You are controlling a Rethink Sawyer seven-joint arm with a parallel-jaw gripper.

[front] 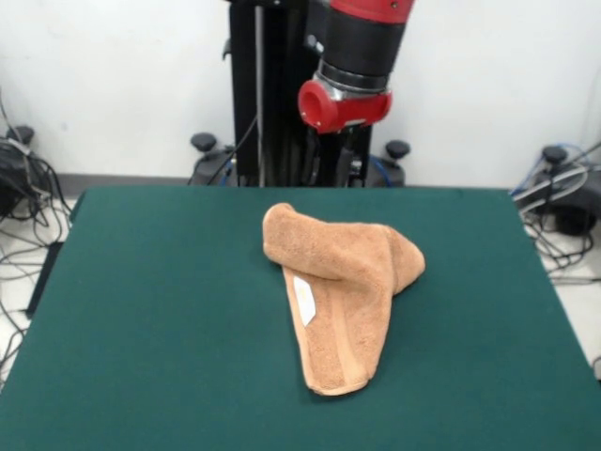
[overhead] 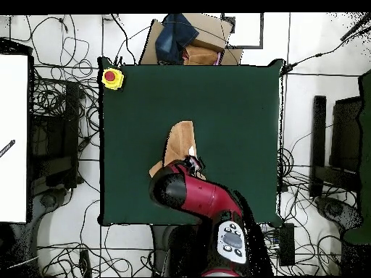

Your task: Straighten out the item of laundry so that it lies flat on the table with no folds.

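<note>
The towel [front: 342, 293] lies bunched and folded near the middle of the table [front: 141, 319]. The arm [front: 347, 66] hangs above its far end. I cannot tell if the grabber is open or closed. A grab through both layers might just drag the fold along.

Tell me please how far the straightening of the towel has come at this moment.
Nothing looks done yet. The towel lies bunched on the green table: its far part is rolled over into a thick fold, and only a narrow strip with a white label reaches toward the camera. The arm hangs above the towel's far end; whether its fingers are open or closed is unclear, but the towel is not grasped. Left to do: unroll the fold and spread the towel flat.
</note>
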